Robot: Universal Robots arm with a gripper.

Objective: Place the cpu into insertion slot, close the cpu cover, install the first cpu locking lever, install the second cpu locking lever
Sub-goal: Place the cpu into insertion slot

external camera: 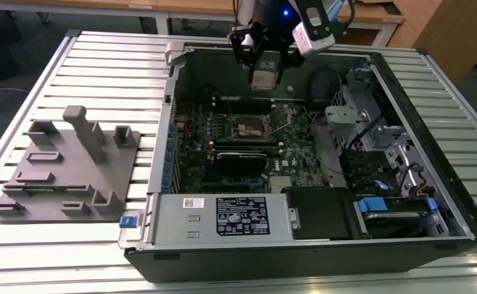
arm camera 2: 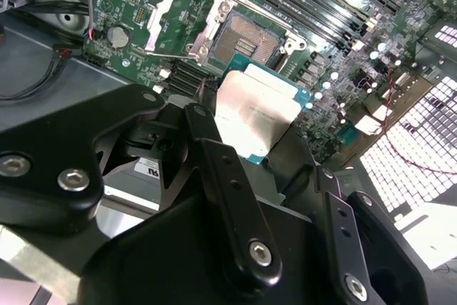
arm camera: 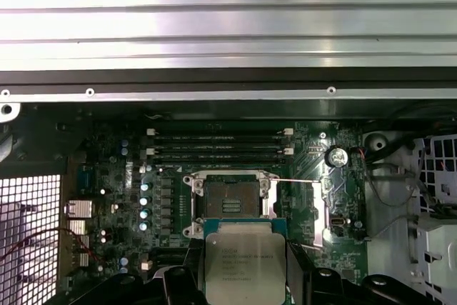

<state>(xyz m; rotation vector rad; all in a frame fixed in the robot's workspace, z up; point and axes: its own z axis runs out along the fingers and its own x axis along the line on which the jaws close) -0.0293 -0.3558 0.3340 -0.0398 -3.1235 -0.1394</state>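
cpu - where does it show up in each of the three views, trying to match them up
Exterior view: the cpu hangs in the gripper near the picture's top centre, above the open case.
Second wrist view: the cpu is mid-picture, next to the insertion slot.
First wrist view: the cpu shows its grey top, next to the slot.
Shared landmark: the insertion slot with its silvery rim.
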